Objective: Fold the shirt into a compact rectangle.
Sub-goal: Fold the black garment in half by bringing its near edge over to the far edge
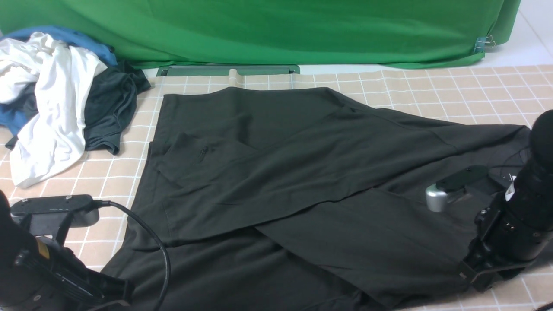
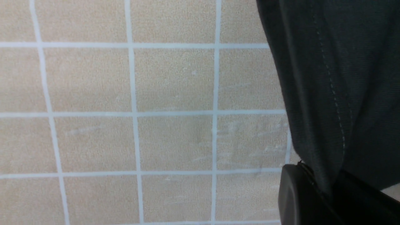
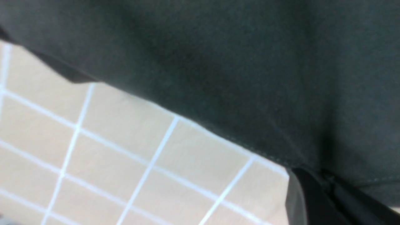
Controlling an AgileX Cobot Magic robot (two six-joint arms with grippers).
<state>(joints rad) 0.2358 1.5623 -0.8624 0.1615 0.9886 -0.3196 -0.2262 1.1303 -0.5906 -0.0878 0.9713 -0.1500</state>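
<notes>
One shirt: black, spread over the checked mat; partly folded, its flaps crossing on a slant; the long axis seems to run left to right, one end stretched toward the far right
Left gripper: closed tight; the shirt's stitched edge is pinched between its jaws
Right gripper: closed tight on the shirt's hem, beside bare mat
Left arm: low at the near left corner, beside the shirt's edge
Right arm: low at the near right; slanting down onto the fabric
</notes>
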